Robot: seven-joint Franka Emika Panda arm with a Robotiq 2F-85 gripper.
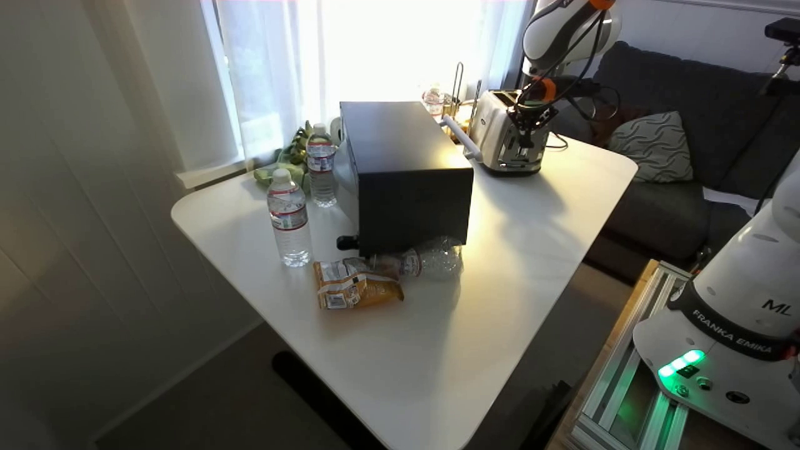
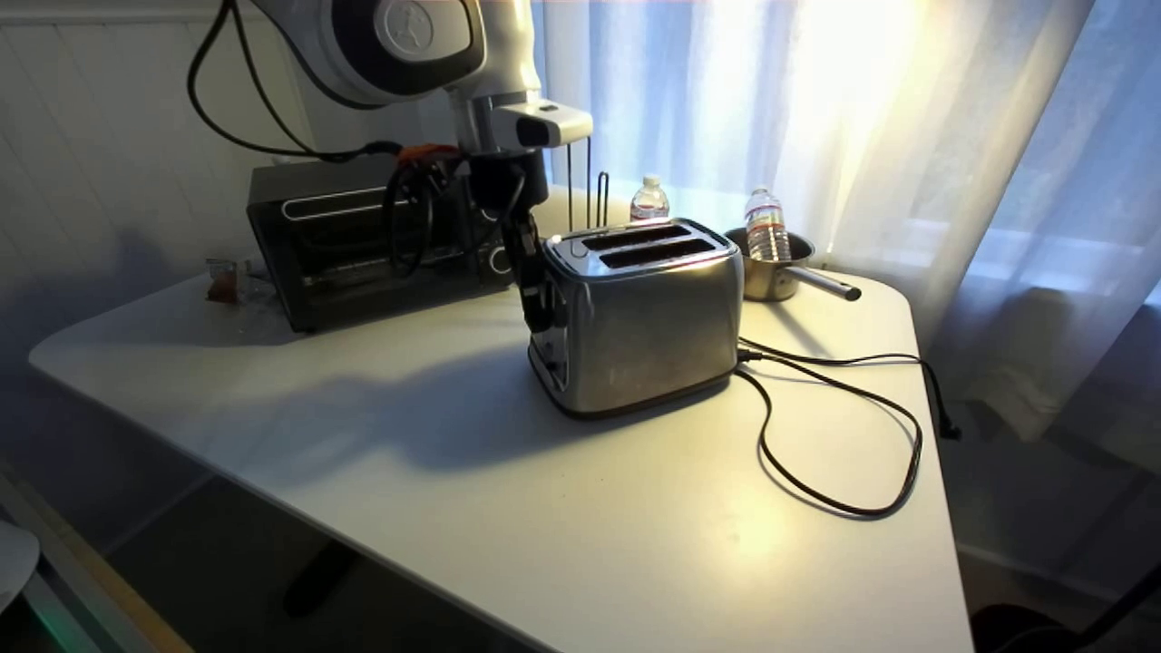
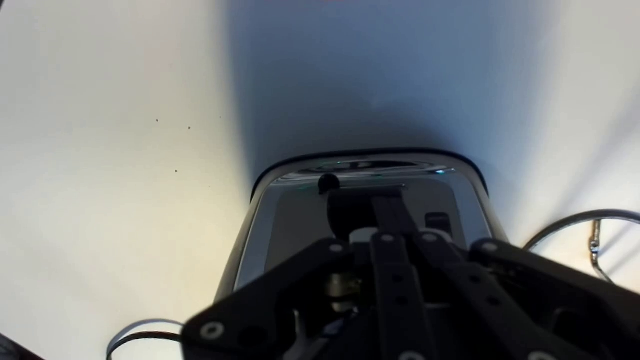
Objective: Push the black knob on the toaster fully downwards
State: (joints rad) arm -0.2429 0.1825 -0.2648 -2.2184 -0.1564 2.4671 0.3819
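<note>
A downward push at close quarters: where it may fail

We find the gripper (image 2: 539,317) at the narrow end of the toaster (image 2: 655,331), its fingers (image 3: 385,215) pressed together with nothing visible between them. Wrist view, left to right: a round stud (image 3: 328,183) shows just past the knob (image 3: 351,214), and we judge that fingers driven low could strike it. The knob, as we read the black block on that end, is partly hidden by the fingers; contact we cannot confirm. They seem to stand toward its right, so an off-centre push could slip off before full travel. Drift rightward could press the buttons (image 3: 438,220); a slanted push could slide the toaster along the table (image 2: 635,526).

Surroundings, left to right in an exterior view: bag (image 2: 222,287), oven (image 2: 354,249), bottle (image 2: 650,199), pan (image 2: 771,283) with a second bottle (image 2: 767,231) (inside, it appears), and cord (image 2: 866,516). We judge that only the oven, near the toaster, crowds a sideways move.
</note>
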